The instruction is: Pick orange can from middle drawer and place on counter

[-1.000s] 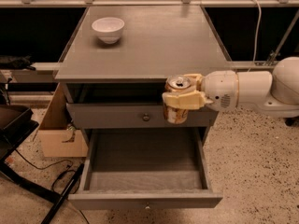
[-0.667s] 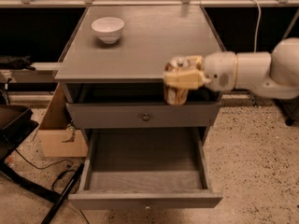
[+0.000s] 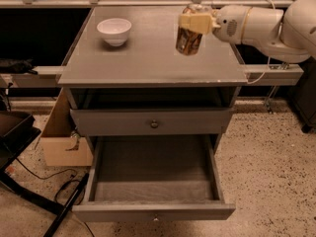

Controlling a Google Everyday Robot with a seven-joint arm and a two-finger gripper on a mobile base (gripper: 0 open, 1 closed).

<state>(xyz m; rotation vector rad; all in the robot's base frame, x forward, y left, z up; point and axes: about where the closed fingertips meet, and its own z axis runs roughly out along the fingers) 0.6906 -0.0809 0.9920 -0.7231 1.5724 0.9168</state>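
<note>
My gripper is shut on the orange can, holding it by its upper part above the right side of the counter. The can hangs upright, and its base is clear of the counter top. My white arm reaches in from the right. The middle drawer at the bottom of the grey cabinet is pulled open and shows only its bare floor. The knobbed drawer above it is shut.
A white bowl stands on the counter's back left. A cardboard box and black cables lie on the floor left of the cabinet. A black chair base is at far left. A rail runs behind the counter.
My gripper has lifted the orange can from in front of the cabinet's front edge up and back over the counter top.
</note>
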